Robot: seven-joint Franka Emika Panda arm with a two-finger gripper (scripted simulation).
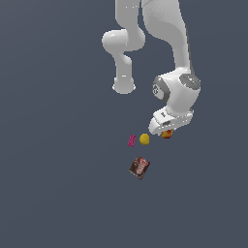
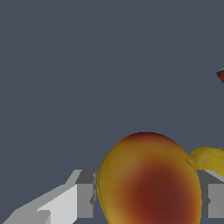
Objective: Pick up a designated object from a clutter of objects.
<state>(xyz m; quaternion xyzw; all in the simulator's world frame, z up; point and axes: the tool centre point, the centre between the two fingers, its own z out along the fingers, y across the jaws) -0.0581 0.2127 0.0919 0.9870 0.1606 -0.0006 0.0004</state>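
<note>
The peach-like fruit, orange-yellow with a red blush, sits between my gripper's two fingers in the wrist view. The grey finger pads press against both of its sides. My gripper is shut on it. In the exterior view the gripper is low over the floor, and only a bit of the fruit shows under the white hand. The plain yellow ball lies just to the exterior view's left of the fruit, and it also shows behind the fruit in the wrist view.
A pink block lies to the exterior view's left of the yellow ball. A dark brown-red box lies nearer the camera; one corner of it shows in the wrist view. The floor is plain grey-blue.
</note>
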